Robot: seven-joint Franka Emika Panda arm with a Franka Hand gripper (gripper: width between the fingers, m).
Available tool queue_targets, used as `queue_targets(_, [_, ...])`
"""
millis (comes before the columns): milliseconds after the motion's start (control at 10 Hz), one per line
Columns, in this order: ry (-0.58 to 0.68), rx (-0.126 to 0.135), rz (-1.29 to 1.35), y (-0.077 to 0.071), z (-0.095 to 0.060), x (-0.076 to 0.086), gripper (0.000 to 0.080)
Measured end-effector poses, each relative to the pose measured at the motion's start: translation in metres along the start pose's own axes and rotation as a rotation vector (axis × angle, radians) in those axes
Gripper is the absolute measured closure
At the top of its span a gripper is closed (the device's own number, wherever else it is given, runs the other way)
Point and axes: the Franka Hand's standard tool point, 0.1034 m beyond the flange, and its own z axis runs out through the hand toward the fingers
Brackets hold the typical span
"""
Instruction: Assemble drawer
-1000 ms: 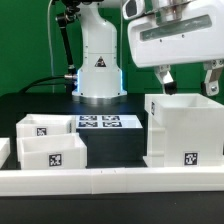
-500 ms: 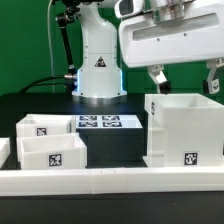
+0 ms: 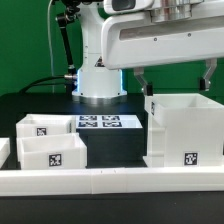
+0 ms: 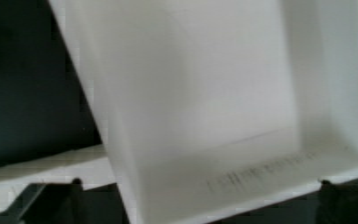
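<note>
Two low white drawer trays with tags stand at the exterior view's left, one behind (image 3: 40,127) and one in front (image 3: 55,152). A taller white open box (image 3: 183,130) with two tags stands at the right. My gripper (image 3: 173,82) hangs open and empty just above that box's back rim, one finger (image 3: 140,80) near its left wall and the other near its right wall. In the wrist view the box's white inside (image 4: 202,90) fills the picture, blurred, and the gripper (image 4: 192,190) shows only dark fingertips (image 4: 60,192) far apart. The drawer trays are out of the wrist view.
The marker board (image 3: 100,122) lies flat between the trays and the tall box. A long white rail (image 3: 100,181) runs along the table's front edge. The arm's white base (image 3: 98,70) stands at the back.
The gripper has moved toward the exterior view's left and looms larger, now spanning the tall box's opening. The trays and the box have not moved.
</note>
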Motion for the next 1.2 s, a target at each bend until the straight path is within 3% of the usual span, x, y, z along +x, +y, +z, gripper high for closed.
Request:
queue_targets(100, [-0.007, -0.011, -0.129, 0.004, 0.000, -0.002, 0.0150])
queue_targets(300, [-0.025, -0.062, -0.435, 0.031, -0.004, -0.016, 0.0150])
queue_targets(600, [-0.019, -0.079, -0.525, 0.099, 0.005, -0.043, 0.0150])
queue_targets(700, [-0.022, -0.080, -0.519, 0.107, 0.008, -0.045, 0.0150])
queue_targets(1100, [-0.018, -0.082, -0.536, 0.107, 0.011, -0.045, 0.0150])
queue_targets(1200, [0.008, -0.100, -0.571, 0.118, 0.023, -0.049, 0.0150])
